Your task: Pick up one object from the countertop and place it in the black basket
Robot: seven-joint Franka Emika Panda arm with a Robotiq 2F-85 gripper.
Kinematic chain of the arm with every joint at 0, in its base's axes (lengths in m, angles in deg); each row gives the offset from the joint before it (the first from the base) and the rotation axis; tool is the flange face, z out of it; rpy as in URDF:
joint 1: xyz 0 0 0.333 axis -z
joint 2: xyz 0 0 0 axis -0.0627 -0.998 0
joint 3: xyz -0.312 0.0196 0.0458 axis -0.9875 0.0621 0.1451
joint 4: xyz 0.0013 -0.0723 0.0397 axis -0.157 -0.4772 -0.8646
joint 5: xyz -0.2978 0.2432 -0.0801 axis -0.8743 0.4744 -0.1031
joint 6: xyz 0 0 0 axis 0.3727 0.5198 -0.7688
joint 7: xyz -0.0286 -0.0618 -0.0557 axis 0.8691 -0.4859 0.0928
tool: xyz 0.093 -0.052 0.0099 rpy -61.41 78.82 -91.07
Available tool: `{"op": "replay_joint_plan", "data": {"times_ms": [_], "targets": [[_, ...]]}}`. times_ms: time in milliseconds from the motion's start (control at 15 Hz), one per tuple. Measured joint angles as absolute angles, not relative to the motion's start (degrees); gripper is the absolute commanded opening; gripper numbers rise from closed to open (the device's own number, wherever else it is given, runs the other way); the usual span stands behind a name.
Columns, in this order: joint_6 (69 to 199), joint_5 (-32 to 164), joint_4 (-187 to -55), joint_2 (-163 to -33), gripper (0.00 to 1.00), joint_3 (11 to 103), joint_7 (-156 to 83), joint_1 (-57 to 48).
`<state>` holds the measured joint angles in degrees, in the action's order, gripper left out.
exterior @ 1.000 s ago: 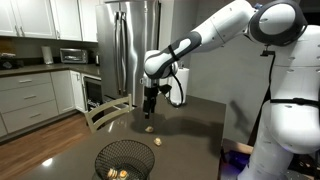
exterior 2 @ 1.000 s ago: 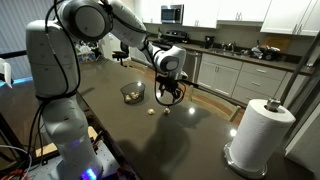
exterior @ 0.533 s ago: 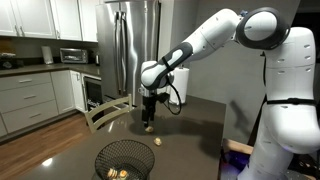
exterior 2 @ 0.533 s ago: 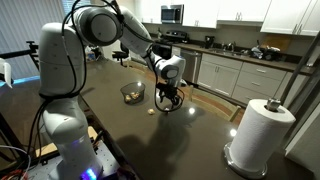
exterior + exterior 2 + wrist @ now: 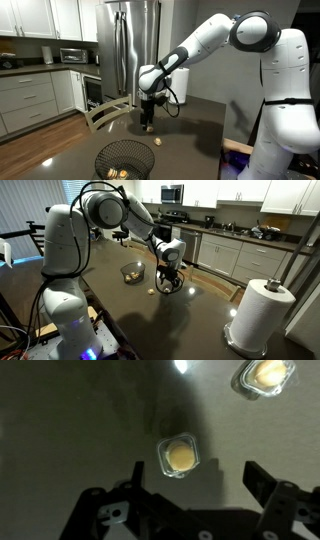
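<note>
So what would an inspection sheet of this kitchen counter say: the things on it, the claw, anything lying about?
Surface: dark glossy countertop, reflecting a ceiling light.
Job's things: tan lump lies on the counter directly below the gripper, not gripped; second lump lies near it; black wire basket holds a few more lumps.
Clutter: white paper-towel roll, upright, apart from the rest.
Grippers: gripper open, lowered close over the tan lump.
Cables: black cable looped at the wrist.
Surroundings: steel refrigerator, microwave, white cabinets.
</note>
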<state>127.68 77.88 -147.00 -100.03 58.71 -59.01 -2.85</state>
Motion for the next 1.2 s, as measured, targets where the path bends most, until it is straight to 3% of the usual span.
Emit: {"op": "replay_joint_plan", "data": {"times_ms": [67,133,200,267,467,667,800,867,1000,1200], "targets": [[127.7,77.9,-146.8,-100.3,0.98,58.7,-58.8,-2.8],[127.7,77.8,-146.6,-100.6,0.75,58.7,-58.6,-2.8],[127.7,77.8,-146.4,-100.9,0.8,58.7,-58.3,-2.8],[127.7,77.7,-146.3,-101.2,0.71,58.7,-58.1,-2.8],[127.7,77.6,-146.1,-101.8,0.58,58.7,-57.6,-2.5],[127.7,77.6,-146.0,-102.2,0.64,58.7,-57.0,-2.2],[127.7,77.6,-145.8,-102.5,0.57,58.7,-56.6,-2.1],[127.7,77.5,-145.8,-102.7,0.34,58.7,-56.3,-2.1],[127.7,77.5,-145.8,-102.7,0.3,58.7,-55.9,-2.1],[127.6,77.5,-145.7,-102.7,0.12,58.7,-55.4,-2.1]]}}
